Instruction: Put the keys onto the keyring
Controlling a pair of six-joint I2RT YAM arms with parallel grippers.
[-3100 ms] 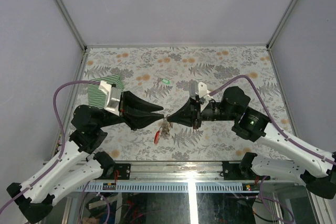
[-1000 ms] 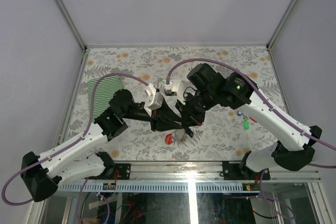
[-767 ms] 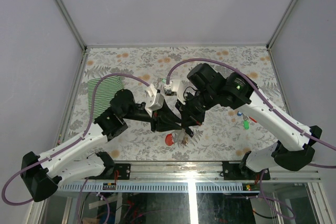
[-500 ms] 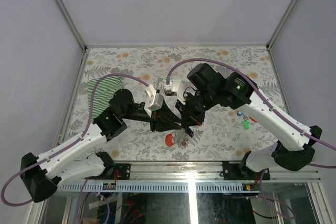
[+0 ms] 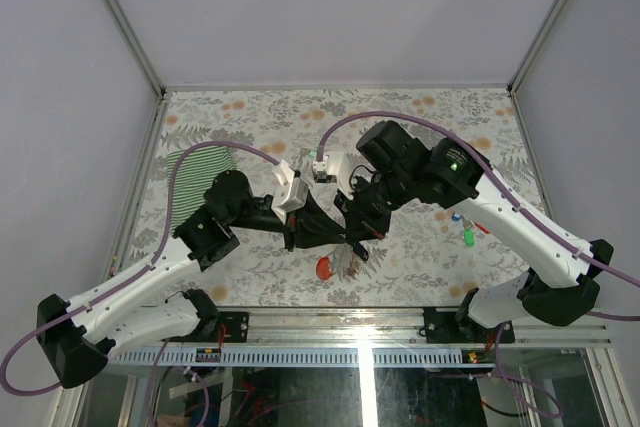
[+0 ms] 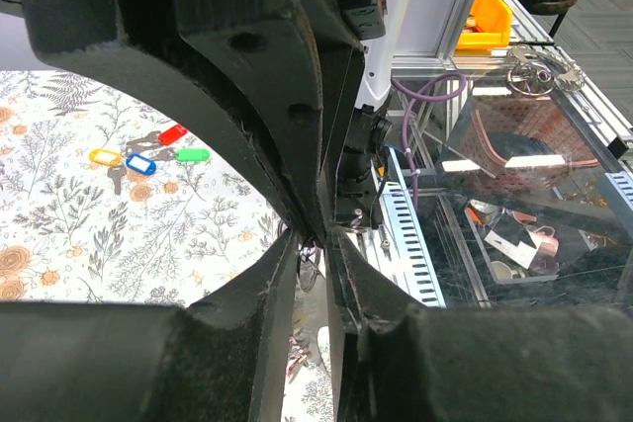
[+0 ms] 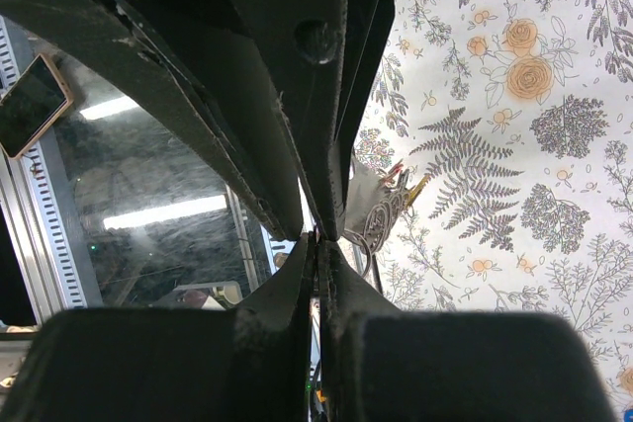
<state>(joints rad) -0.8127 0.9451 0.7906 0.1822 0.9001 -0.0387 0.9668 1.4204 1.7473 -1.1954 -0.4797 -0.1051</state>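
Keyring (image 5: 324, 267): red loop at lower centre of top view, just below meeting arm tips, grey metal bunch (image 5: 346, 262) beside it. Green striped cloth (image 5: 196, 183) at left of floral worktop (image 5: 430, 127). Left jaws: narrowly apart, thin wire loop in gap, grip unclear. Right jaws: pressed shut, tips at bunch; hold on it unclear. Loose keys (image 5: 466, 231) at right, well apart from keyring.

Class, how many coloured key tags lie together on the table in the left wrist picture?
4, in one cluster at the picture's left: yellow tag, blue tag beside it, red tag farther back, green tag rightmost. More may be hidden.
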